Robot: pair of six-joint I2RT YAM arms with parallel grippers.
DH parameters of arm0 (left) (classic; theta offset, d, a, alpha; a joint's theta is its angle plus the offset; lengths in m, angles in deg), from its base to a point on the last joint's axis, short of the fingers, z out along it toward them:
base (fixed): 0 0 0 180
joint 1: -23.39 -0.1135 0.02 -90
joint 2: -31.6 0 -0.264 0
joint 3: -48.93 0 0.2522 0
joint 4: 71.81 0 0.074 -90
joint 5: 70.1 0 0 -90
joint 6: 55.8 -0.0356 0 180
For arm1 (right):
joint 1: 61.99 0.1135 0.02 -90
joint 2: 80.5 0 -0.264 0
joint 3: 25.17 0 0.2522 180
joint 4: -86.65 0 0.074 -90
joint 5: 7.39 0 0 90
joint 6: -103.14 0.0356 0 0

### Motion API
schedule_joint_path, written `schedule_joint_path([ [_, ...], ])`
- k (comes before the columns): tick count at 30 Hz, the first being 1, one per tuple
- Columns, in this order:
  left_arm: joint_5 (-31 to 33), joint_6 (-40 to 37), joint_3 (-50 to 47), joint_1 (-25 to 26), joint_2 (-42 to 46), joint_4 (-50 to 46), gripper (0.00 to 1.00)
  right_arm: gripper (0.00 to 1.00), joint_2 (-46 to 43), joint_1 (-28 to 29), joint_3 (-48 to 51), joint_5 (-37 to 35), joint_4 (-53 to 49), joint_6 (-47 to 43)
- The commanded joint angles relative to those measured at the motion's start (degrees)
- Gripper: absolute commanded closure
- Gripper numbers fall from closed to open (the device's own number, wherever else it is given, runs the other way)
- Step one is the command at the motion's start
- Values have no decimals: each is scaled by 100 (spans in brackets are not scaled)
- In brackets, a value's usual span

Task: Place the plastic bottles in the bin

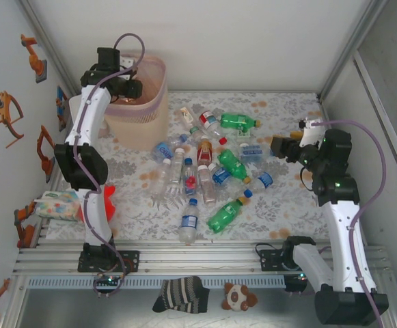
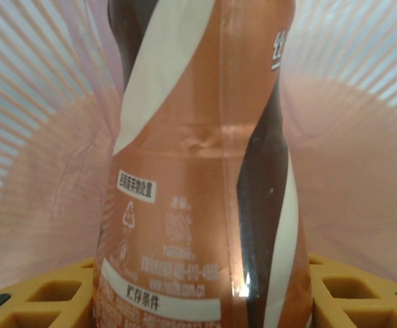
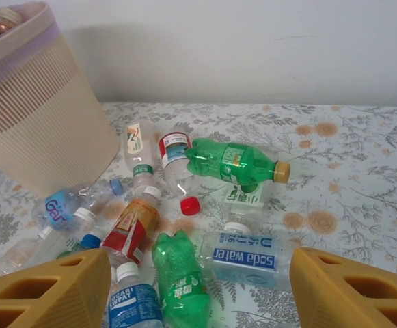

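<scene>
While the left gripper (image 1: 127, 87) hangs over the bin (image 1: 147, 121) clamped on an amber bottle (image 2: 205, 171), the drop seems the step in hand and next calls for parting those jaws, with the right gripper (image 3: 199, 283), open-jawed and empty, above the bottles (image 1: 232, 164) strewn on the table (image 1: 290, 201).

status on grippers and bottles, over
Left gripper shut on amber brown-striped plastic bottle over beige pink-lined bin. Right gripper open, empty, facing loose bottles. Nothing blocking.

Overhead rear view, wrist close-ups, bin (image 1: 147, 124) shared
</scene>
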Motion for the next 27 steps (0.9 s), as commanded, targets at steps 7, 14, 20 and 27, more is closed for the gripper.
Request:
schedule_joint_path([
  [7,-49,-315,-214,-67,-332,-98,51,31,-65,53,-54,-69,-18,-80],
  [14,-34,-377,-226,-69,-697,-359,46,31,-65,53,1,-62,21,-66],
  [20,-54,-386,-239,-60,-950,-484,43,31,-105,53,77,-76,54,-46],
  [27,-183,-335,-220,-69,-1081,-600,31,31,-150,58,91,-86,15,-25],
])
